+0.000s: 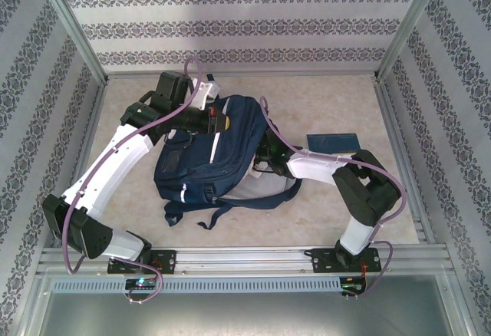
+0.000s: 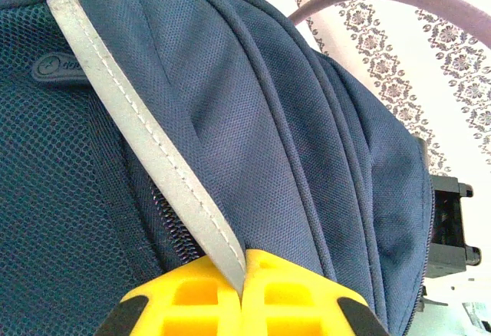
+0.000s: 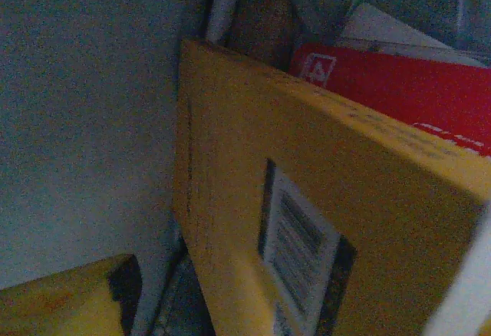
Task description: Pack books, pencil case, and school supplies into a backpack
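Right wrist view: orange-yellow book (image 3: 307,198) sits inside backpack (image 1: 207,159), red booklet (image 3: 399,98) behind | its long edge runs away from our right gripper (image 1: 270,156), whose grip we cannot tell | left gripper (image 2: 244,290) pinches white stripe (image 2: 153,159), we reckon lifting the mouth

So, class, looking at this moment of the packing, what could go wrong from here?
The left gripper pinches only the thin grey stripe of the backpack; it might slip, letting the opening sag shut. Inside, the yellow book sits right beside the red booklet; pushing it deeper could crumple that booklet.
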### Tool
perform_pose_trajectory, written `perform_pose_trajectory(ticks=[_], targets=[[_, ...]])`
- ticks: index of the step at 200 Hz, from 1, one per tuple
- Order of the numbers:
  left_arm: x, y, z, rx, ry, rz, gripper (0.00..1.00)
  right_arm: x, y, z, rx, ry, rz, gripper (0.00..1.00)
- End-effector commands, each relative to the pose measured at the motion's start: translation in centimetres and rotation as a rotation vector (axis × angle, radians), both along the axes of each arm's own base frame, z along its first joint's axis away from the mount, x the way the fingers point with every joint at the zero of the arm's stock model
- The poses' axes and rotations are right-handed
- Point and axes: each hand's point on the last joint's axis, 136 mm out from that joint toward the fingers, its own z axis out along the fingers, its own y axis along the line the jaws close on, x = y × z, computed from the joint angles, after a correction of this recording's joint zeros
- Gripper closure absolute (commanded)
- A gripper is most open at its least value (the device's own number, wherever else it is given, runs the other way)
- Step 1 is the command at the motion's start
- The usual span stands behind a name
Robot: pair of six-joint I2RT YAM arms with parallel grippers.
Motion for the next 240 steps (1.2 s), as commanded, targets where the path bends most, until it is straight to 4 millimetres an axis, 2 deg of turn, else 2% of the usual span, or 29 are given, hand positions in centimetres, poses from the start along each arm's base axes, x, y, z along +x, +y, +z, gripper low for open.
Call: perform_pose_trajectory(ticks=[1,20,54,90,125,157,177,190,203,220,240], targets=[[1.1,-0.4,5.7,-0.134,-0.193,-0.016,1.0,-0.1,-0.2,2.5,-0.01,-0.108,0.011,0.17],[1.7,0.4,5.2,-0.144,-0.175,0.017,1.0,-0.8,-1.3,3.1,-0.027,-0.142,0.011,0.1],[2.6,1.6,3.7,-0.124,-0.159,0.065,1.0,-1.8,-3.0,3.9,-0.056,-0.198,0.016,0.07],[3.3,3.1,2.4,-0.123,-0.139,0.126,1.0,-2.1,-5.3,3.7,-0.064,-0.198,-0.015,0.11],[5.0,5.6,0.3,-0.088,-0.098,0.231,1.0,-2.3,-8.7,3.8,-0.126,-0.223,-0.064,0.16],[7.1,8.9,-2.5,-0.016,-0.052,0.372,1.0,-1.8,-14.6,3.4,-0.283,-0.217,-0.2,0.17],[8.7,11.0,-4.9,0.039,0.008,0.47,1.0,-1.2,-19.7,2.3,-0.497,-0.192,-0.332,0.15],[9.5,11.6,-6.2,0.066,0.042,0.501,1.0,-0.8,-23.1,1.6,-0.616,-0.146,-0.443,0.14],[9.9,10.9,-6.9,0.035,0.076,0.492,0.87,-0.3,-25.6,0.5,-0.664,-0.08,-0.518,0.14],[10.1,10.2,-7.1,-0.002,0.097,0.487,0.6,0.4,-28.1,-0.9,-0.68,0.011,-0.603,0.13],[9.7,9.6,-7.0,-0.003,0.077,0.486,0.46,1.8,-29.6,-2.4,-0.659,0.09,-0.645,0.11]])
